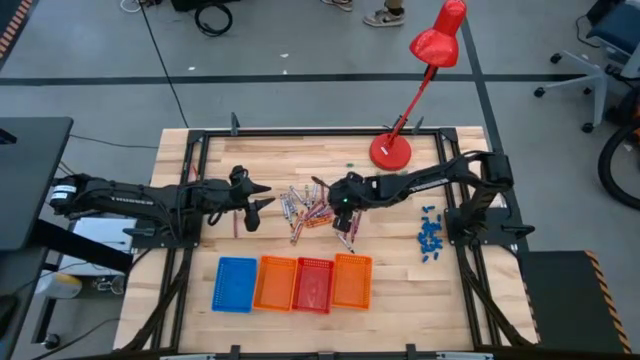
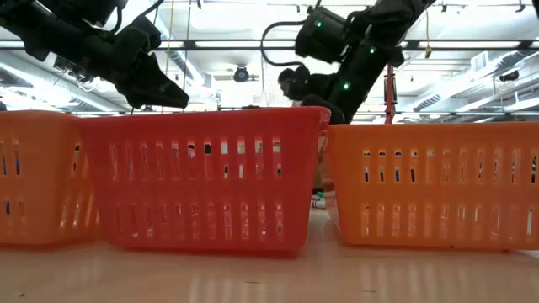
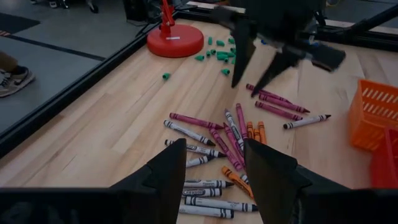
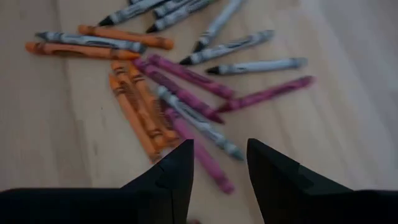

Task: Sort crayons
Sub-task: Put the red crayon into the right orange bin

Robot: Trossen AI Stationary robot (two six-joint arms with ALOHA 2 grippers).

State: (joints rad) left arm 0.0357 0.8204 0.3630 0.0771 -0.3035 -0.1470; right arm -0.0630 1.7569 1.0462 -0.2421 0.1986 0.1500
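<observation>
Low view: baskets (image 2: pixel 202 177), no crayons (image 4: pixel 186 93).

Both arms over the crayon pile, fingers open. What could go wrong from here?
1. The crayons lie crossed and touching, so the right gripper may pinch two colours at once or scatter neighbours.
2. The left gripper and right gripper face each other across one pile; they could collide.
3. Three baskets look alike, orange or red: easy mis-sort.

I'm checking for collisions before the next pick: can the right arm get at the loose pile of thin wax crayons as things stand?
Probably yes: the right gripper hangs open just over the scattered crayons, nothing between; the left gripper waits beside the pile.
</observation>
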